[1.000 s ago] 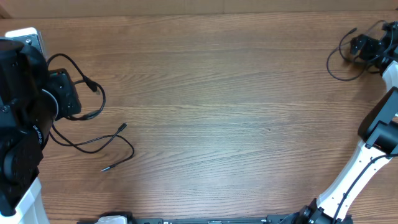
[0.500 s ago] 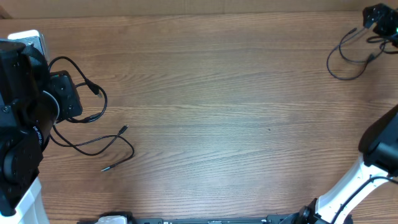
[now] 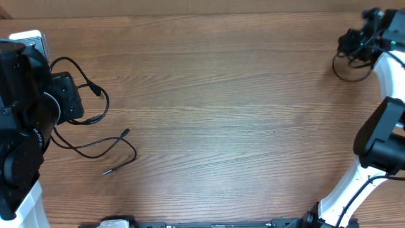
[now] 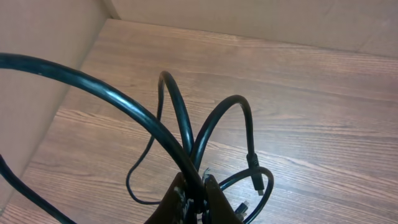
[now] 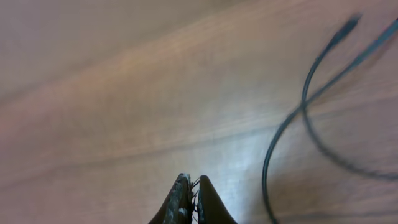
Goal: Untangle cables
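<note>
Plainly, the cables lie in two lots on the overhead view. The left bundle sits at nine o'clock on the table: thin, glossy black cords curled into round loops. One slim plug points toward one o'clock, and a silver-tipped end lies at about seven o'clock from it. In the left wrist view the same cords rise in smooth arches, crossing one another just above the fingertips. A short moulded plug hangs at four o'clock from the crossing.

The left gripper is pinched tight on these cords, with its dark jaws pressed around them where they cross.

The loose cable lies at two o'clock on the table as a single open, oval loop. The right wrist view shows it as a blurred black curve at three o'clock from the fingers, apart from them.

The right gripper has its jaws closed together, with nothing visible between them and bare wood beneath.

The table is brown wood with long, fine grain. A plain beige panel stands along its edge at nine o'clock in the left wrist view.
</note>
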